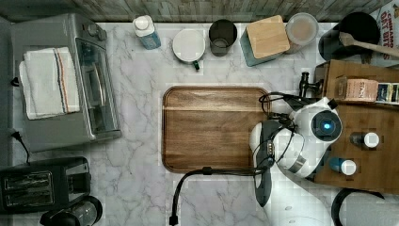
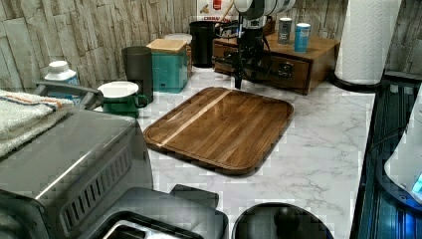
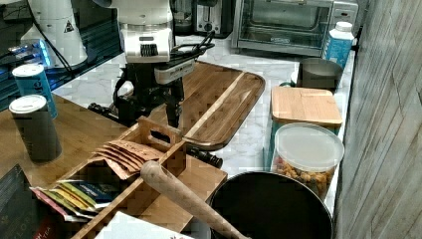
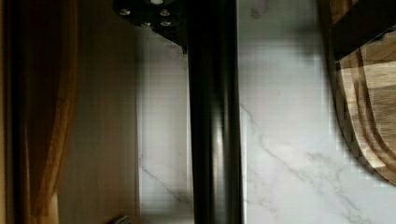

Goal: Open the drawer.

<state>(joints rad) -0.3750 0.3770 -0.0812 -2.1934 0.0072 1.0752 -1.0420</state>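
Brown wooden drawer (image 2: 278,69), black bar handle

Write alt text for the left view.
The robot arm's end effector hangs at the black bar handle of a brown wooden drawer at the back of a marble counter. A wooden cutting board lies in front, a toaster oven nearest the camera.

White marble countertop (image 1: 141,165) (grey-veined); weathered wood-plank wall (image 2: 89,30) behind.
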